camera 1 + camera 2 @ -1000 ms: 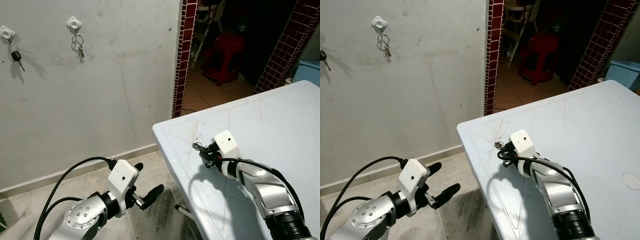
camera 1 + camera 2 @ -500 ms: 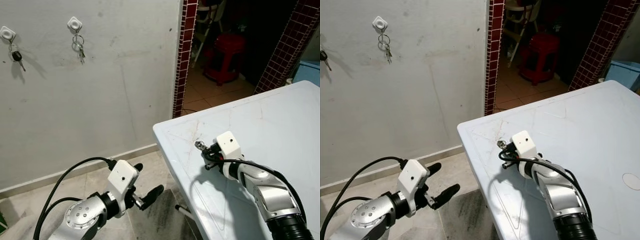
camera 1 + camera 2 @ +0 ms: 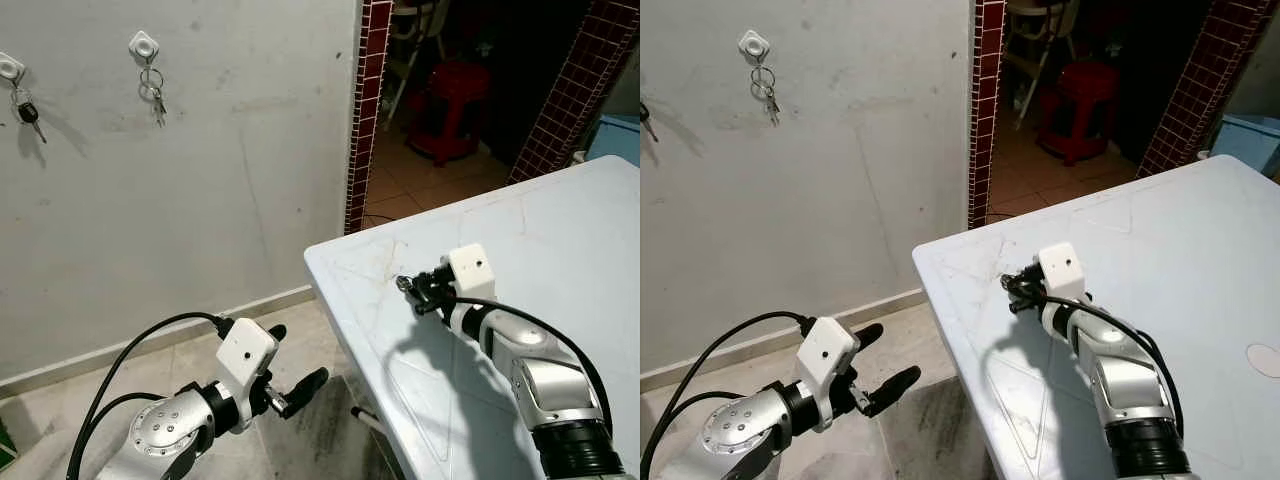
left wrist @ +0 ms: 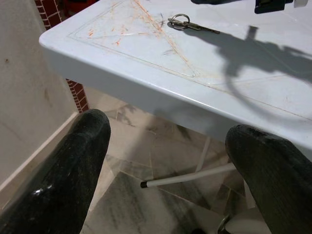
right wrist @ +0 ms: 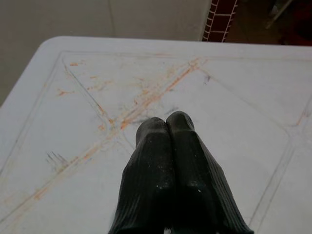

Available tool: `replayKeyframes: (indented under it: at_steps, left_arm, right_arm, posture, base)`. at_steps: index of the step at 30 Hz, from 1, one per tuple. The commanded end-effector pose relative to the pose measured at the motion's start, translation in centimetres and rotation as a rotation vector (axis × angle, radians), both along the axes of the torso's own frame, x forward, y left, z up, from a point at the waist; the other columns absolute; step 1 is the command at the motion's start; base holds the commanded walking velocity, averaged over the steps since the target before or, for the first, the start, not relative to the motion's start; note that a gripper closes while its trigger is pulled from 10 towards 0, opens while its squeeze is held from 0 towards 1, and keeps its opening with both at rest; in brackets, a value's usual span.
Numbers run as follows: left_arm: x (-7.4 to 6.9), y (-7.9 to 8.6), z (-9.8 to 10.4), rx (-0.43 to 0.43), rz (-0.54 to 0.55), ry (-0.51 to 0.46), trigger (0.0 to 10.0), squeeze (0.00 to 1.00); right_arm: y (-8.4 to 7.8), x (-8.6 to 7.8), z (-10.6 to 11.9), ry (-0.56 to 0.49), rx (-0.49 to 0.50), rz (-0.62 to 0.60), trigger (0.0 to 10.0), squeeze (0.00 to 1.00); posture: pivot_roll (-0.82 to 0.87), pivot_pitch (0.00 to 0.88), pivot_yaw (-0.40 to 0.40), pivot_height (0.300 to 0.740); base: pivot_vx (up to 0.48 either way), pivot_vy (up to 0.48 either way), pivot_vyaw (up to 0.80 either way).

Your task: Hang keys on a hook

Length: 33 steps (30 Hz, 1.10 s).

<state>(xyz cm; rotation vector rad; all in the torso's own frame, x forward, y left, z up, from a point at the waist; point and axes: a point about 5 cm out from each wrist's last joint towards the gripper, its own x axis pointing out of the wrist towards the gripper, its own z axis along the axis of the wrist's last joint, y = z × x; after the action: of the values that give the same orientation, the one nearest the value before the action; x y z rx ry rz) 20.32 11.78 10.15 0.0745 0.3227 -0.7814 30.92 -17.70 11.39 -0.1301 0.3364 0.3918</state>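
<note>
Wall hooks: two, white, both on grey wall left of brick doorway; nearer hook, farther hook at frame edge.
Key sets: three. One set hanging from nearer hook; one set with black fob hanging from farther hook; one set lying on white table, in front of doorway.
Tables: one.
Red stools: one, beyond doorway.
Grippers: two, left gripper and right gripper.
</note>
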Motion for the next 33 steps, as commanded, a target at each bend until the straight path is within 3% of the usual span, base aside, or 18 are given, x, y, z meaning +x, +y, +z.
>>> replayKeyframes:
  at_steps: [1, 2, 15, 23, 25, 26, 27, 28, 30, 33]
  left_arm:
    - [0.1, 0.1, 0.0, 0.014, -0.003, -0.004, 10.0, 0.0]
    - [0.1, 0.0, 0.0, 0.013, -0.002, -0.004, 10.0, 0.0]
    - [0.1, -0.1, 0.0, 0.011, -0.002, -0.003, 10.0, 0.0]
    - [-0.1, 0.0, 0.1, 0.007, 0.001, 0.001, 10.0, 0.0]
    - [-0.1, 0.0, 0.1, 0.007, 0.001, 0.002, 10.0, 0.0]
    - [-0.1, 0.0, 0.1, 0.007, 0.001, 0.002, 10.0, 0.0]
    - [-0.1, 0.0, 0.1, 0.008, 0.0, 0.003, 10.0, 0.0]
    - [-0.1, 0.0, 0.1, 0.008, 0.0, 0.003, 10.0, 0.0]
    - [-0.2, 0.1, 0.1, 0.008, 0.0, 0.005, 10.0, 0.0]
    - [-0.2, 0.1, 0.1, 0.008, -0.001, 0.006, 10.0, 0.0]
  right_arm:
    - [0.1, 0.1, 0.5, -0.015, -0.002, 0.007, 0.0, 0.0]
    - [0.3, 0.0, 0.3, -0.007, -0.015, 0.012, 9.9, 1.0]
    - [2.5, 0.7, -0.7, 0.03, -0.022, -0.032, 10.0, 1.0]
    - [2.5, 1.3, -1.2, 0.032, -0.008, -0.131, 10.0, 1.0]
    - [2.4, 1.4, -1.3, 0.036, -0.007, -0.141, 10.0, 0.85]
    - [2.3, 1.4, -1.3, 0.036, -0.012, -0.145, 10.0, 0.64]
    - [2.1, 1.4, -1.4, 0.041, -0.016, -0.152, 10.0, 0.36]
    - [2.1, 1.4, -1.4, 0.041, -0.016, -0.152, 10.0, 0.36]
    - [1.6, 1.2, -1.6, 0.053, -0.007, -0.176, 10.0, 0.05]
    - [1.2, 1.2, -1.6, 0.048, -0.003, -0.196, 10.0, 0.0]
  posture:
    - [0.09, 0.018, 0.024, 0.74]
    - [0.09, 0.019, 0.024, 0.74]
    - [0.1, 0.027, 0.028, 0.74]
    - [0.1, 0.035, 0.03, 0.74]
    - [0.1, 0.037, 0.032, 0.74]
    - [0.1, 0.037, 0.032, 0.74]
    - [0.1, 0.038, 0.033, 0.74]
    - [0.1, 0.038, 0.033, 0.74]
    - [0.1, 0.038, 0.032, 0.74]
    - [0.1, 0.038, 0.033, 0.74]
  base:
    - [0.0, 0.0, 0.0]
    - [0.0, 0.0, 0.0]
    - [0.0, 0.0, 0.0]
    - [0.0, 0.0, 0.0]
    - [0.0, 0.0, 0.0]
    - [0.0, 0.0, 0.0]
    - [0.0, 0.0, 0.0]
    - [0.0, 0.0, 0.0]
    - [0.0, 0.0, 0.0]
    - [0.0, 0.0, 0.0]
